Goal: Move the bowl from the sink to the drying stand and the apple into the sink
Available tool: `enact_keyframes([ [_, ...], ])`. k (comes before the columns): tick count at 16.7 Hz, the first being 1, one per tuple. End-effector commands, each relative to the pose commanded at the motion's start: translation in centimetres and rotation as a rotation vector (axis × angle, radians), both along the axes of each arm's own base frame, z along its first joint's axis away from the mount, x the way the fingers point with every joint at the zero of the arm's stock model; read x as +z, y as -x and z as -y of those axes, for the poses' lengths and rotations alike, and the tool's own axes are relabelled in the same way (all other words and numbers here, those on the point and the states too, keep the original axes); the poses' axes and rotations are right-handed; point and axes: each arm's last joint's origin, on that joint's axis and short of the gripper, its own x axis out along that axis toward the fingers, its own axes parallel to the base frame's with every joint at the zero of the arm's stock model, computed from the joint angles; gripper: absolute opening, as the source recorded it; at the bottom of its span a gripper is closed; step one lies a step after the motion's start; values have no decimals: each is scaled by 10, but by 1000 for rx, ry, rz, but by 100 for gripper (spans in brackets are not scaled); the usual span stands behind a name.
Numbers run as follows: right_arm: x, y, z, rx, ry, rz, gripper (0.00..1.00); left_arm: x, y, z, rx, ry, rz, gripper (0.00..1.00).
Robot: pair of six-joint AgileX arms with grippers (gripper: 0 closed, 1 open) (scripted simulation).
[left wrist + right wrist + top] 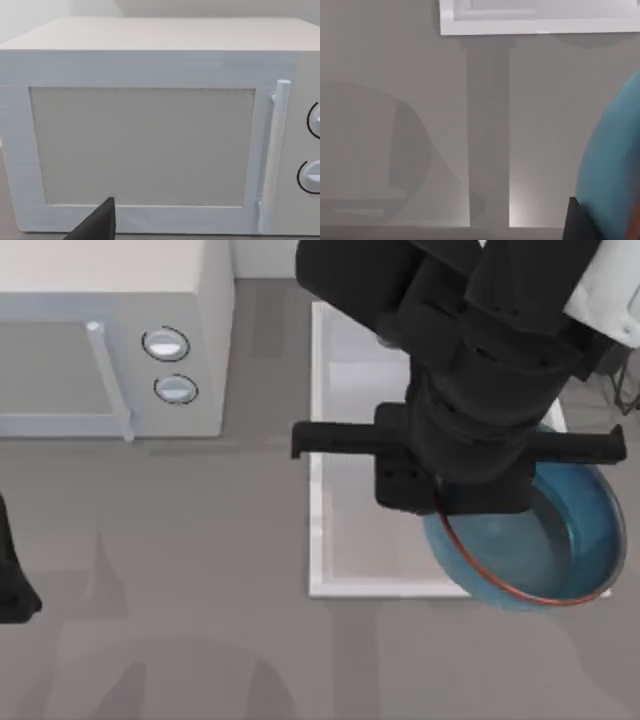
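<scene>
Blue bowl (545,540) hangs tilted over the sink's (318,440) right near corner, directly beneath the right gripper (455,495); whether its fingers clamp the rim, I cannot tell

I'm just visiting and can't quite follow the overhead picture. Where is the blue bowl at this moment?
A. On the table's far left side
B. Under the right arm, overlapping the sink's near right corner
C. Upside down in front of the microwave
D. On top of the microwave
B: the bowl sits under the right arm, overlapping the sink's near right corner.
</scene>
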Motion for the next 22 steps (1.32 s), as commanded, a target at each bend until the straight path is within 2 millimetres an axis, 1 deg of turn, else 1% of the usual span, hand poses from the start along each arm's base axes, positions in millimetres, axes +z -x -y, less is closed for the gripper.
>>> enact_keyframes([
  [2,1,-23,15,-19,-73,29,0,0,0,0,0,0,0,100],
  [3,2,-36,26,-31,-120,58,0,0,0,0,0,0,0,100],
  [5,7,-67,54,-56,-224,150,0,0,0,0,0,0,0,100],
  [6,10,-83,72,-66,-275,216,0,0,0,0,0,0,0,100],
  [8,19,-110,116,-82,-354,382,0,0,0,0,0,0,0,100],
  [10,29,-129,167,-92,-386,582,0,0,0,0,0,0,0,100],
  [11,34,-135,194,-94,-381,689,0,0,0,0,0,0,0,100],
  [12,39,-137,222,-94,-360,796,0,0,0,0,0,0,0,100],
  [14,50,-132,273,-85,-280,995,0,0,0,0,0,0,0,100],
  [16,58,-118,315,-68,-167,1157,0,0,0,0,0,0,0,100],
  [17,62,-110,331,-58,-107,1220,0,0,0,0,0,0,0,100],
  [19,67,-94,354,-38,-3,1308,0,0,0,0,0,0,0,100],
  [20,68,-88,361,-29,35,1334,0,0,0,0,0,0,0,100],
  [22,70,-83,367,-20,70,1357,0,0,0,0,0,0,0,100],
])
